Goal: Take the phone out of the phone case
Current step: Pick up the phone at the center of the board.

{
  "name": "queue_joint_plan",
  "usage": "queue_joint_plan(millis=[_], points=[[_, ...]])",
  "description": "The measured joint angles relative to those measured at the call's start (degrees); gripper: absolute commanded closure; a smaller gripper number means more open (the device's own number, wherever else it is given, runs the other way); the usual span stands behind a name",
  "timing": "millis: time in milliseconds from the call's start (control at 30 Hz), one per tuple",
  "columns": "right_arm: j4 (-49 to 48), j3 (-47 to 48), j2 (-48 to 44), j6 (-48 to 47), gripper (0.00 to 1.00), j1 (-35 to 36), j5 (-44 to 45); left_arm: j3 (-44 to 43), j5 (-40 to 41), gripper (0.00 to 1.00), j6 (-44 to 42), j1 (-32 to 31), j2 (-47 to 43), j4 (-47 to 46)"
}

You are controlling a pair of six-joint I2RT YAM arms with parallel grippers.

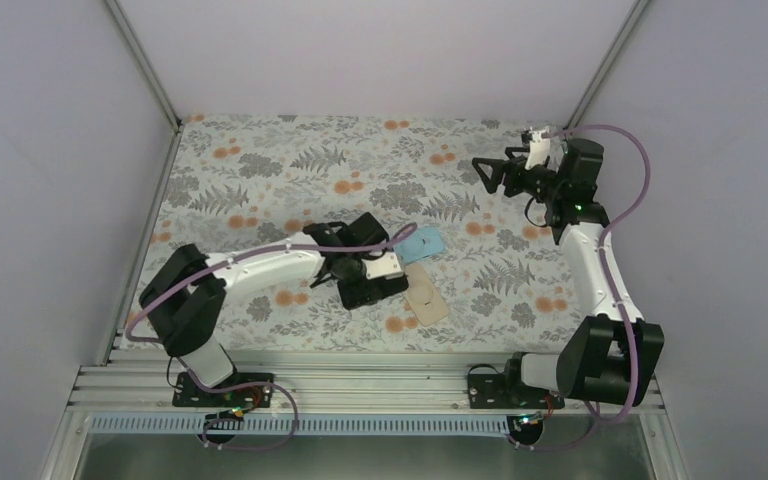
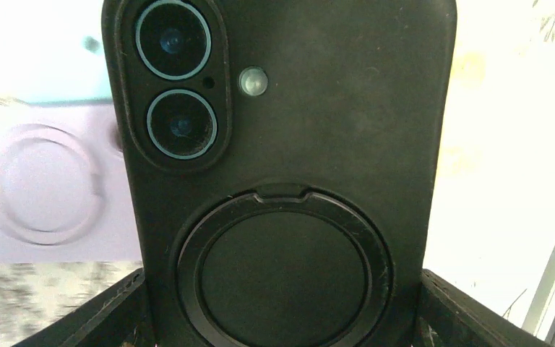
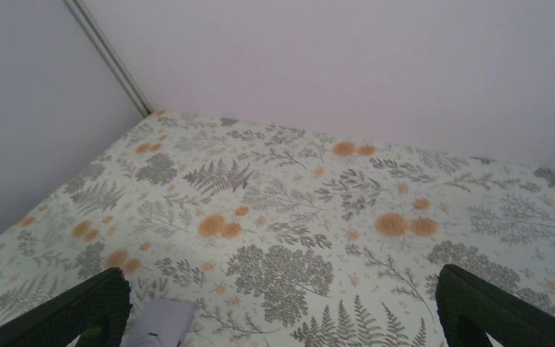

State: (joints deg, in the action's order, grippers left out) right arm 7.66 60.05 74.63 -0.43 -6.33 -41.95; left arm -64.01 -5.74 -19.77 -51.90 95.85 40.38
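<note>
The black phone case (image 2: 289,137) fills the left wrist view, back side toward the camera. It has a round ring holder (image 2: 283,267), and the phone's two camera lenses (image 2: 173,40) show through its cutout. My left gripper (image 2: 282,303) is shut on the case's lower sides, with one dark finger (image 2: 108,318) against each edge. From above, the case (image 1: 375,283) sits low over the mat's middle in the left gripper (image 1: 360,272). Whether it touches the mat I cannot tell. My right gripper (image 1: 490,172) hangs open and empty at the back right, its fingers (image 3: 79,307) wide apart.
A light blue flat item (image 1: 422,243) and a beige one (image 1: 426,298) lie just right of the held case. A pale case with a ring mark (image 2: 43,188) shows left of the black case. A lilac object (image 3: 162,324) shows at the right wrist view's bottom edge. Walls enclose the floral mat (image 1: 260,160).
</note>
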Motion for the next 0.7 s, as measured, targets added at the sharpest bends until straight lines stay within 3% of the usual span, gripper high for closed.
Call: queue_joint_plan(millis=[233, 500, 700], points=[[3.5, 6.1, 0.5, 4.6, 0.01, 0.0, -3.7, -6.0, -0.5, 0.51, 0.1, 4.1, -4.3, -1.6], [4.8, 7.1, 2.3, 13.0, 0.14, 0.5, -10.2, -17.6, 2.1, 0.50, -0.4, 7.0, -4.3, -2.1], [11.2, 8.8, 6.7, 14.0, 0.18, 3.0, -14.2, -25.9, 2.4, 0.50, -1.2, 7.0, -1.8, -1.9]])
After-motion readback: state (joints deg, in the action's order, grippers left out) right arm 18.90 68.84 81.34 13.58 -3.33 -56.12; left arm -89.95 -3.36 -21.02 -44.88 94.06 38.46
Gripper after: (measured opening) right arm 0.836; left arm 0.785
